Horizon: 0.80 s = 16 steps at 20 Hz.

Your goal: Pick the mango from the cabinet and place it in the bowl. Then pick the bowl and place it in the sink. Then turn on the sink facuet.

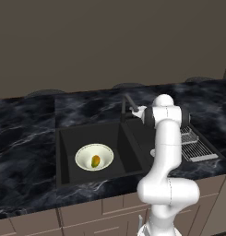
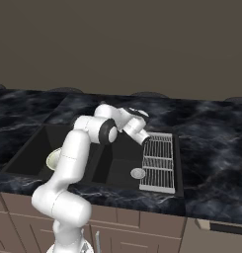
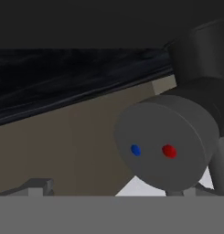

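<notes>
The cream-white bowl (image 1: 94, 156) sits on the floor of the black sink (image 1: 68, 143), with the mango (image 1: 95, 161) lying inside it. In the right base view, part of the bowl (image 2: 53, 159) peeks out behind my arm. The dark sink faucet (image 1: 125, 107) stands at the basin's back edge. My gripper (image 1: 136, 112) hovers right beside it, open and holding nothing. In the hand view, the faucet's round grey handle end (image 3: 166, 146), marked with a blue and a red dot, is close in front of my open gripper (image 3: 109, 192). The cabinet is in view below the counter.
A ribbed metal drain rack (image 1: 193, 146) covers the sink's right part, also seen in the right base view as the rack (image 2: 159, 160) with a round drain (image 2: 138, 173) beside it. Black marble counter (image 1: 22, 133) surrounds the sink. A plain wall rises behind.
</notes>
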### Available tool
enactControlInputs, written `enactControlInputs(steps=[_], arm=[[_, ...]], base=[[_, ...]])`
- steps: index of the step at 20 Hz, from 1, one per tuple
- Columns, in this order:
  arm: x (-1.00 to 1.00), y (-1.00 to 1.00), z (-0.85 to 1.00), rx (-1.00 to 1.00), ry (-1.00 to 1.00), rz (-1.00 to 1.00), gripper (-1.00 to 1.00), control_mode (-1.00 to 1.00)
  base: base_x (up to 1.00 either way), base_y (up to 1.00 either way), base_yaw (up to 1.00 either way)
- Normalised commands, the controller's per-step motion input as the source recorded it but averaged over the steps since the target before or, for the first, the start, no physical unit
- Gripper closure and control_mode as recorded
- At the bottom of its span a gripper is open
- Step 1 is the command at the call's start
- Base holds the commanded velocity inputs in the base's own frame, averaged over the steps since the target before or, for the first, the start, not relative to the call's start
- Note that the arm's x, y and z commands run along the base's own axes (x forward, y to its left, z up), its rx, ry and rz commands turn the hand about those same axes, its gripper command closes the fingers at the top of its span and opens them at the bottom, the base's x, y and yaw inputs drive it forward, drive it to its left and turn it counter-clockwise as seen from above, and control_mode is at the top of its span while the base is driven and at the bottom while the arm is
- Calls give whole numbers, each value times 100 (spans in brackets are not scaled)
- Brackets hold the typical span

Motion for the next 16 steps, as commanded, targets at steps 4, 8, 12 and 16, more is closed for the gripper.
enactControlInputs(steps=[4,8,12,16], arm=[[3,-6,-8,0,2,0,100,-100],[0,-30,0,3,11,-2,100,-100],[4,-46,-3,5,13,-7,100,-100],[10,-84,-2,11,18,-14,100,-100]], base=[[0,0,0],[0,0,0],[0,0,0],[0,0,0]])
